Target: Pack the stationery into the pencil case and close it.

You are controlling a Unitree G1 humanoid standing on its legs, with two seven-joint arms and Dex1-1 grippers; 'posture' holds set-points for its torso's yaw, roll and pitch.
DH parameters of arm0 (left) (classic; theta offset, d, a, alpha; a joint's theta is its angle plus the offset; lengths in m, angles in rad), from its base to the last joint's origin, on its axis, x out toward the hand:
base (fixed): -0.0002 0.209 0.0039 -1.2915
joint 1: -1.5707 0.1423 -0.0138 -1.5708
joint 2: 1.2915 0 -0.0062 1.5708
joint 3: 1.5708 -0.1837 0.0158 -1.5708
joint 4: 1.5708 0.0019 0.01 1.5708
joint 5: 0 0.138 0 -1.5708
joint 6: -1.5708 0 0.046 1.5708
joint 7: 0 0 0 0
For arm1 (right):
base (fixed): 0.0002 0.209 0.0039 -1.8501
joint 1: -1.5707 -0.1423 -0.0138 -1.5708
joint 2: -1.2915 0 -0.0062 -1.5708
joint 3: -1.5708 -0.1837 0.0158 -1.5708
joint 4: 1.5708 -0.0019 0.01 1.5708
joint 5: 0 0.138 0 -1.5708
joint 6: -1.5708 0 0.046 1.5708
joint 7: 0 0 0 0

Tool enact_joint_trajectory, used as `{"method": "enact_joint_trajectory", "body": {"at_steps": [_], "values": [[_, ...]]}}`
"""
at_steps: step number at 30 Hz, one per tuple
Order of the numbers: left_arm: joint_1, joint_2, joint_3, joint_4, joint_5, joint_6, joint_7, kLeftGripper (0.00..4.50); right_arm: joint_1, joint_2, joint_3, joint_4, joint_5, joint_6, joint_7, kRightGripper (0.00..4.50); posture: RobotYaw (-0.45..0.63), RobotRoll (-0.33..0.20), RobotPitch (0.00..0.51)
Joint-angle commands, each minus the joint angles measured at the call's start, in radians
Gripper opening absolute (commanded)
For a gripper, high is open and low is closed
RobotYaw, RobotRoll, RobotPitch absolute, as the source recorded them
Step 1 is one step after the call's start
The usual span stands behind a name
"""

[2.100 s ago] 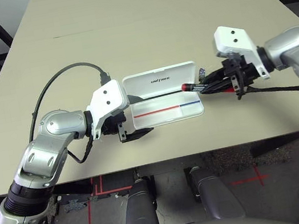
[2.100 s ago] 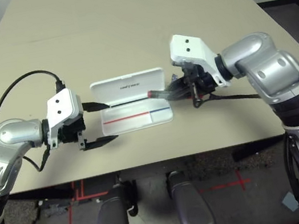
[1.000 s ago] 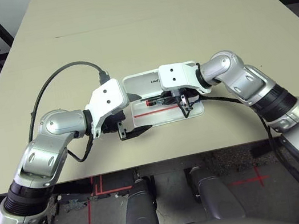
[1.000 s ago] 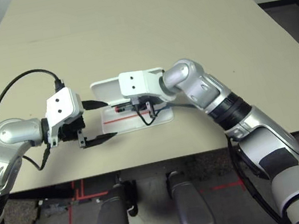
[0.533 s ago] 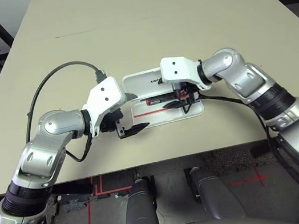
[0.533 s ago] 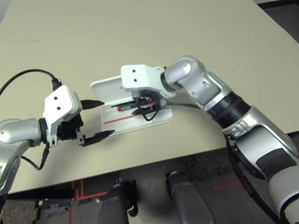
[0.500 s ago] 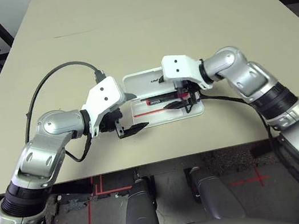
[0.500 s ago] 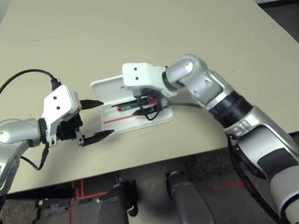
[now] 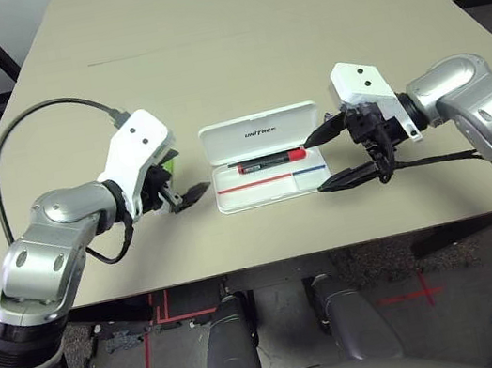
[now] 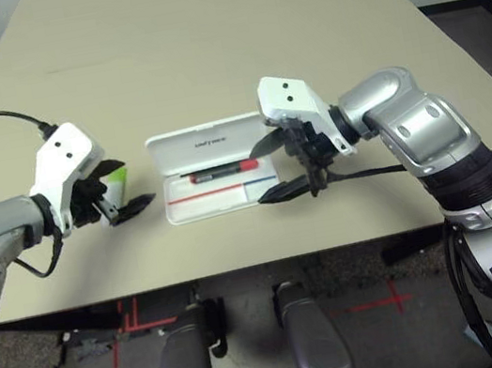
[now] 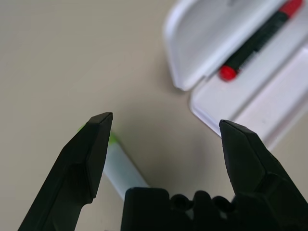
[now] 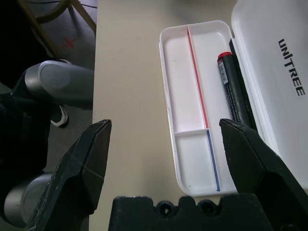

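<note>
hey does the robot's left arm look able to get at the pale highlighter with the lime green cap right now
Probably yes: the left gripper is open above the highlighter, and nothing seems to block the way.

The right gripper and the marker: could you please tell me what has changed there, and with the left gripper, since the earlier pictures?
The right gripper let go of the marker, now lying in the pencil case, and drew back to the robot's right. The left gripper moved left, off the case, toward the highlighter. The case stayed open.
</note>
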Motion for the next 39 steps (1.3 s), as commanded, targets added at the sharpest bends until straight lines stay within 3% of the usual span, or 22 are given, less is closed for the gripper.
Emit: {"method": "enact_joint_trajectory", "body": {"at_steps": [1, 14, 25, 29, 35, 39], "values": [[-0.032, -0.061, 0.052, 0.053, 0.012, 0.122, 0.109, 4.5, 0.011, -0.016, -0.014, -0.033, 0.022, 0.016, -0.011, 4.46, -0.04, 0.0, 0.169], [-0.097, -0.27, 0.121, 0.134, 0.065, 0.36, 0.364, 4.5, 0.014, -0.021, 0.004, -0.042, 0.023, 0.017, -0.04, 4.46, -0.05, 0.0, 0.176], [-0.003, -0.28, 0.065, 0.222, 0.096, 0.274, 0.429, 4.5, 0.014, -0.015, 0.008, -0.044, 0.023, 0.018, -0.056, 4.46, -0.06, 0.0, 0.177], [0.002, -0.281, 0.065, 0.237, 0.087, 0.254, 0.421, 3.6, 0.014, -0.015, 0.013, -0.04, 0.016, 0.014, -0.062, 4.5, -0.06, 0.0, 0.177], [0.01, -0.255, 0.054, 0.236, 0.079, 0.236, 0.398, 1.17, 0.014, -0.012, 0.019, -0.038, 0.013, 0.01, -0.067, 4.5, -0.06, 0.0, 0.179], [0.021, -0.183, 0.031, 0.228, 0.069, 0.207, 0.346, 1.09, 0.011, -0.009, 0.023, -0.032, 0.011, 0.006, -0.068, 4.5, -0.05, 0.0, 0.185]]}}
